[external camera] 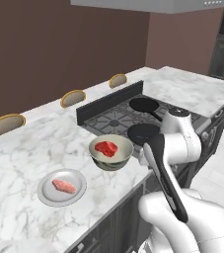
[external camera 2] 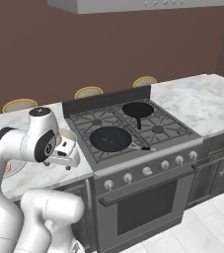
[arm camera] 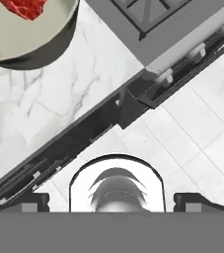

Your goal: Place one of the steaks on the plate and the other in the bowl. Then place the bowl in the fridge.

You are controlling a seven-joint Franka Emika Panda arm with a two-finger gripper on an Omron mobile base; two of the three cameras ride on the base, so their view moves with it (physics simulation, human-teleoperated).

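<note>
With the red steak (external camera: 106,148) in the bowl (external camera: 111,152) and the pink steak (external camera: 64,186) on the plate (external camera: 61,187), the claw (arm camera: 111,201) stands wide and empty off the tabletop (external camera: 29,153) edge; gripping the rim off-centre risks tipping the bowl.

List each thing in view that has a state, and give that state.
bowl: upright on the counter, red steak inside.
plate: flat on the counter, pink steak on it.
gripper: open, holding nothing.
two black pans: on the stove, empty.
</note>
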